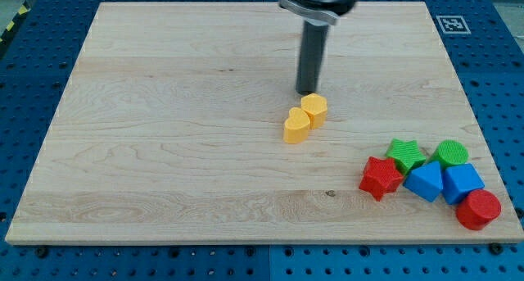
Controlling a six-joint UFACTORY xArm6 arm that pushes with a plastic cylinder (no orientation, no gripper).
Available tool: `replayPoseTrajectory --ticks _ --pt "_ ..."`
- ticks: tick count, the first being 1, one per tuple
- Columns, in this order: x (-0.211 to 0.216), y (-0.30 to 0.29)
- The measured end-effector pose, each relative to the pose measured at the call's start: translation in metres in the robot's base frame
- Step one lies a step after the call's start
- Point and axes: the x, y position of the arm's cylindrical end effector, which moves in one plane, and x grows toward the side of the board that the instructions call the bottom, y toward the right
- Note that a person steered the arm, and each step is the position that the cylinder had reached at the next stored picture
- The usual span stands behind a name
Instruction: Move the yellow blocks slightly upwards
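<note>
Two yellow blocks lie touching near the board's middle: a yellow hexagon block [314, 109] and, at its lower left, a yellow heart-shaped block [296, 125]. My dark rod comes down from the view's top, and my tip [308, 92] sits just above the yellow hexagon block, at or very near its upper edge.
A cluster sits at the board's lower right: a red star [381, 177], a green star [406, 154], a green cylinder [451, 153], two blue blocks [425, 182] [462, 183] and a red cylinder [478, 209]. The wooden board [164, 133] lies on a blue perforated table.
</note>
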Motion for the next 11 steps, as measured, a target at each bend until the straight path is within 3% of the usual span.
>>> replayPoseTrajectory --ticks 1,2,3,4,5,8,9,11 --pt "-0.008 -0.069" --pt "0.022 -0.138" --pt "0.072 -0.134" --pt "0.103 -0.084" --pt "0.103 -0.039" --pt "0.107 0.021" --pt "0.126 0.035" --pt "0.090 0.053"
